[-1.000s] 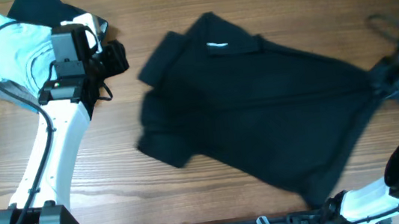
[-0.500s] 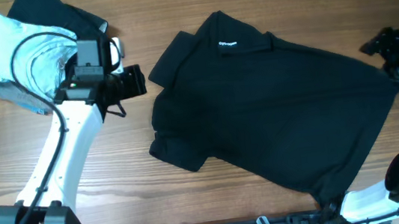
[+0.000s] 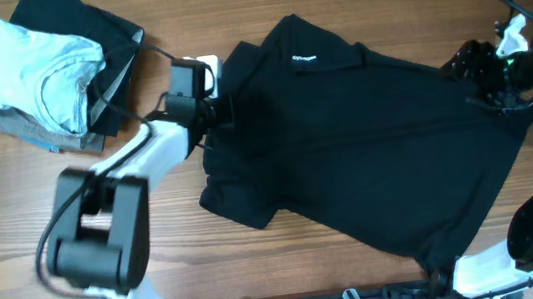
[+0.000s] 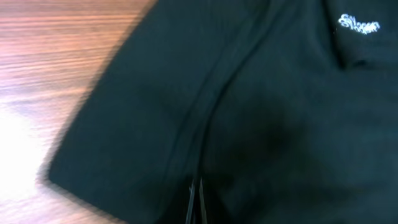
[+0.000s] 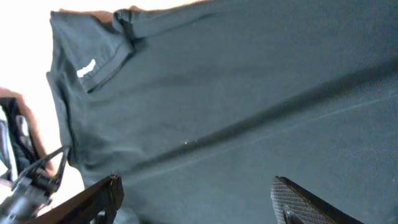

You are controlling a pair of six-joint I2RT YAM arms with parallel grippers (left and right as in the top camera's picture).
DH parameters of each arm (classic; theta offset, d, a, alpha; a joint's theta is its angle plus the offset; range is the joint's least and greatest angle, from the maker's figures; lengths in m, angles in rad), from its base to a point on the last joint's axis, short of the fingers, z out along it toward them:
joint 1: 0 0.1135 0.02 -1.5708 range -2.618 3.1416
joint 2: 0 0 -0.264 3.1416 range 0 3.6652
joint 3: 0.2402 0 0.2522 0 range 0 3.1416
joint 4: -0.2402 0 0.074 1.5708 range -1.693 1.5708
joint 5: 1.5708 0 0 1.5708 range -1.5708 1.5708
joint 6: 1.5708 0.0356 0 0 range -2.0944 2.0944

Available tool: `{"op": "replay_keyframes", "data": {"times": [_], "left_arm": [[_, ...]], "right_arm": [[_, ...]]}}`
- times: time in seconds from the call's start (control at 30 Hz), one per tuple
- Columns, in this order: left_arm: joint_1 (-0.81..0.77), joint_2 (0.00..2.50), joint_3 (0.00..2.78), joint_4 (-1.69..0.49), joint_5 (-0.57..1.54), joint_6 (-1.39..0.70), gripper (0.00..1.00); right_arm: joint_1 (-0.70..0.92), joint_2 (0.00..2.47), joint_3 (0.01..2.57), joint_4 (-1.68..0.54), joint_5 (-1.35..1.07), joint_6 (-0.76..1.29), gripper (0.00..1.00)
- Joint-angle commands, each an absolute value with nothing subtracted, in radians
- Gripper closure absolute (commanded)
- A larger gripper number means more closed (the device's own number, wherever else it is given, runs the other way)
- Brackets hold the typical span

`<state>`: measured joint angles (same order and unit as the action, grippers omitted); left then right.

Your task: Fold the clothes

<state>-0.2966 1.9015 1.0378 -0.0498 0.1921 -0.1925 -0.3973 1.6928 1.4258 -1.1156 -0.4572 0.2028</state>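
Note:
The clothes, a black short-sleeved T-shirt, lie spread on the wooden table, with the white collar label toward the far side. My left gripper sits over the shirt's left shoulder by the sleeve. In the left wrist view its jaws are pressed together just above the dark cloth; no cloth shows between them. My right gripper hovers over the shirt's right edge. It stands wide open above the cloth, gripping nothing. The label shows at the far left there.
A light blue folded shirt rests on a grey folded garment at the far left, with another black garment behind it. A dark cable loops near the right arm.
The left arm has swung right from the folded pile onto the shirt's left shoulder, and its jaws have shut. The right gripper let go, opened wide and moved slightly left. The shirt now lies spread flatter.

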Motion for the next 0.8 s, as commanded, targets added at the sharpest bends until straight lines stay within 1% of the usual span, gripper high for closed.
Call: {"op": "replay_keyframes", "data": {"times": [0.0,0.07,0.17,0.27,0.33,0.47,0.5,0.6,0.7,0.77], "left_arm": [[-0.289,2.0,1.031,0.013,0.201,-0.188,0.96],[-0.274,2.035,1.031,0.015,0.103,-0.213,0.96],[-0.208,2.077,1.031,-0.01,-0.075,-0.311,0.96],[-0.129,2.087,1.031,-0.015,-0.086,-0.311,0.95],[-0.061,2.087,1.034,-0.01,-0.025,-0.308,0.95],[0.016,2.075,1.049,-0.004,0.258,-0.227,0.92],[0.022,2.069,1.05,-0.004,0.297,-0.223,0.91],[0.016,2.039,1.05,-0.03,0.314,-0.223,0.82],[0.001,1.999,1.05,-0.057,0.314,-0.213,0.68],[-0.008,1.958,1.049,-0.065,0.314,-0.213,0.61]], "right_arm": [[-0.367,1.67,1.397,-1.121,-0.38,0.181,0.19],[-0.363,1.67,1.372,-1.122,-0.38,0.177,0.18],[-0.356,1.67,1.315,-1.102,-0.381,0.175,0.18],[-0.356,1.67,1.237,-1.068,-0.379,0.175,0.18],[-0.356,1.67,1.158,-1.036,-0.372,0.18,0.18],[-0.356,1.67,1.035,-0.965,-0.373,0.227,0.19],[-0.356,1.67,1.013,-0.953,-0.369,0.245,0.2],[-0.356,1.67,0.971,-0.943,-0.306,0.334,0.23],[-0.356,1.67,0.921,-0.908,-0.238,0.406,0.29],[-0.356,1.67,0.87,-0.849,-0.212,0.438,0.33]]}}
